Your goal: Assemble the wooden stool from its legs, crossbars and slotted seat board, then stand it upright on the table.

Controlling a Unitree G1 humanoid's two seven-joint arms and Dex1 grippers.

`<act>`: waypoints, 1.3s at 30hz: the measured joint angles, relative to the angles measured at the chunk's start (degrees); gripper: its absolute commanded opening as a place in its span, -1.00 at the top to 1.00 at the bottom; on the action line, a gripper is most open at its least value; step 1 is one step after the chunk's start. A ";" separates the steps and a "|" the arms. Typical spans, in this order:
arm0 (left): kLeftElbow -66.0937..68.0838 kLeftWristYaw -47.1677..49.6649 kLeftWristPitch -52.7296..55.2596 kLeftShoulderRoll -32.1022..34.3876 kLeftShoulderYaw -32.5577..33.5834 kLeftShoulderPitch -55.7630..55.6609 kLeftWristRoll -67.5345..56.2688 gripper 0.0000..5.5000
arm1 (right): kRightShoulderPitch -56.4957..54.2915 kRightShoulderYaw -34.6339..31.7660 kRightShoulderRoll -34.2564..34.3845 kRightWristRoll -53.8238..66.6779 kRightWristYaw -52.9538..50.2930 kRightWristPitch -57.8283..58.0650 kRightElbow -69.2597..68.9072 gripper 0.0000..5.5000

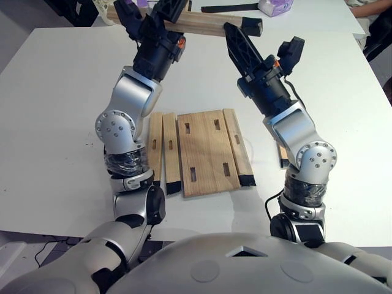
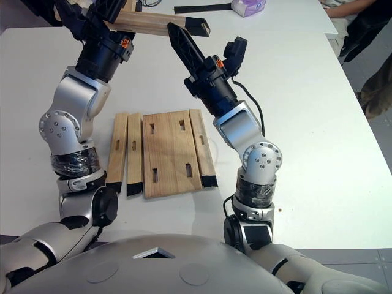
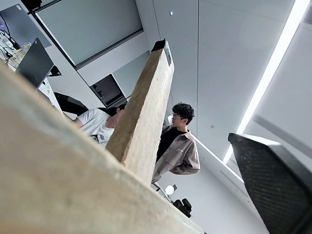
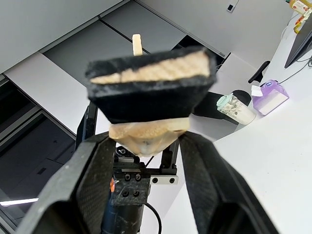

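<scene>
Your left gripper point(image 1: 153, 18) is up high over the far side of the table point(image 1: 55, 122). It squeezes tight on a wooden leg point(image 1: 202, 24). Your right gripper point(image 4: 146, 139) has its fingers spread wide, with the leg's black end between them. The slotted seat board point(image 1: 207, 153) lies flat on the table, with wooden sticks point(image 1: 164, 150) just beside it

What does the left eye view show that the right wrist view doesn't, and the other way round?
Left eye view: the slotted seat board flat on the table, with loose legs alongside. Right wrist view: the black-capped end face of the held leg, seen end-on between the spread fingers of the right end effector. Both: the held leg, raised and gripped farther along by the left end effector.
</scene>
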 measured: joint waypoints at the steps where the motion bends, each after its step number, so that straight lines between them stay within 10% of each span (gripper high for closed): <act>1: -0.18 -0.42 0.53 0.82 0.04 0.39 -0.02 -0.71 | 0.07 0.00 -0.04 0.00 0.00 0.00 -0.01 0.25; 19: 2.07 -2.64 0.63 6.73 4.23 0.58 3.24 -0.96 | 1.84 -2.21 -0.63 -0.01 0.03 -4.59 -0.59 0.25; 31: 1.99 -2.78 0.33 5.52 4.93 0.56 1.95 -0.33 | 1.95 -0.36 -0.46 -0.01 0.69 -7.05 -1.19 0.25; 39: -1.16 -1.15 1.66 3.36 3.32 1.49 -1.78 -0.32 | 1.16 0.13 -0.04 -0.01 0.95 -10.09 -1.00 0.25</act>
